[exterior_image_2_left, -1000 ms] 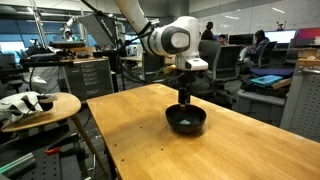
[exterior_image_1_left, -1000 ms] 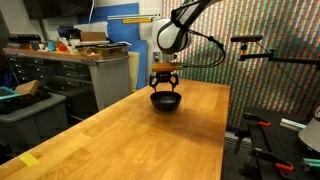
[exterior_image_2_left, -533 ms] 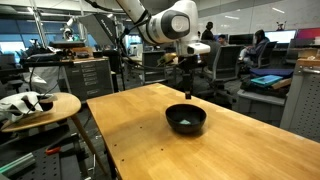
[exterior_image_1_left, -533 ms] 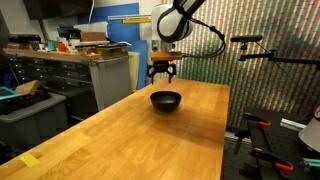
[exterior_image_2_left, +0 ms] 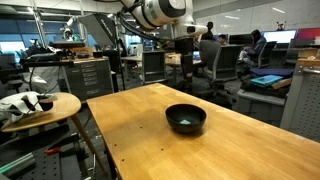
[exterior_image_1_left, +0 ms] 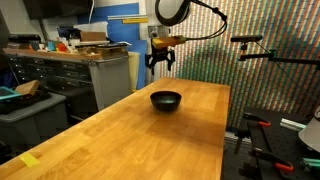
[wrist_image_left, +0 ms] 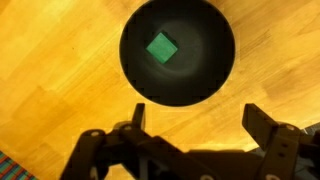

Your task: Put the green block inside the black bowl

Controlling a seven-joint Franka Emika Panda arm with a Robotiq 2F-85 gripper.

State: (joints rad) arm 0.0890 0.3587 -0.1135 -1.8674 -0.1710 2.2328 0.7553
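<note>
The black bowl [exterior_image_1_left: 166, 100] stands on the wooden table, seen in both exterior views [exterior_image_2_left: 186, 119] and from above in the wrist view [wrist_image_left: 178, 52]. The green block [wrist_image_left: 162, 47] lies inside the bowl, left of its middle; a green glint shows in an exterior view [exterior_image_2_left: 183, 124]. My gripper [exterior_image_1_left: 160, 63] hangs well above the bowl, open and empty. It also shows in the other exterior view [exterior_image_2_left: 187, 52]. In the wrist view its two fingers [wrist_image_left: 198, 115] are spread wide apart over bare table below the bowl.
The wooden table [exterior_image_1_left: 130, 135] has a flat yellow piece [exterior_image_1_left: 29, 159] near its front corner. A grey cabinet [exterior_image_1_left: 95, 75] stands beside the table. A round side table [exterior_image_2_left: 40, 108] with a white and black object stands off the table's edge.
The gripper has risen straight up from just over the bowl to well above it. The green block stays in the bowl.
</note>
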